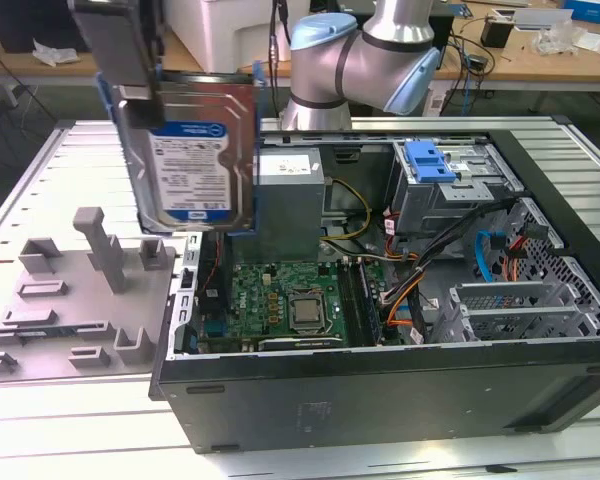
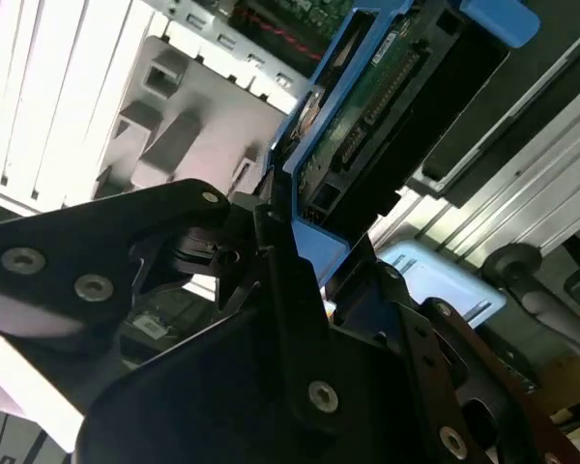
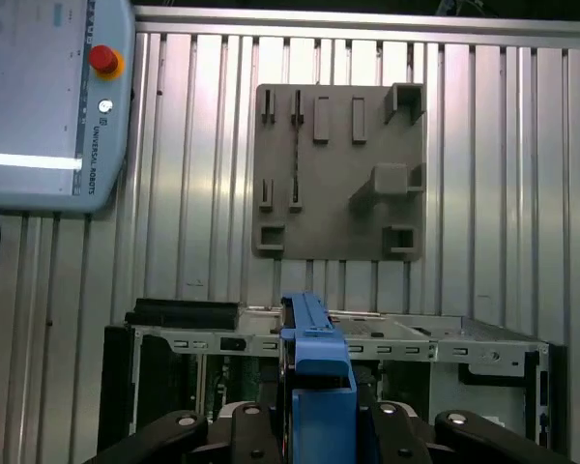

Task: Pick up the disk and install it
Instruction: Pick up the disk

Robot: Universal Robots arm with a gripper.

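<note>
Gripper (image 1: 140,88) pinches the disk (image 1: 195,150), upright in the air, higher than the drive cage (image 1: 435,205) and well apart from it. Pickup looks done; installing likely demands square alignment with that cage.

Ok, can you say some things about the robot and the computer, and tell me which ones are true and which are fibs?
1. The claw holds the disk up in the air. True.
2. The disk sits in the drive cage. False: it hangs above the computer case, toward the exterior view's left, apart from the cage.
3. The computer case is open, so you can see the boards and cables inside. True.
4. The grey plate lies inside the computer case. False: it lies on the table beside the case.
5. The disk has a blue frame around it. True.
</note>
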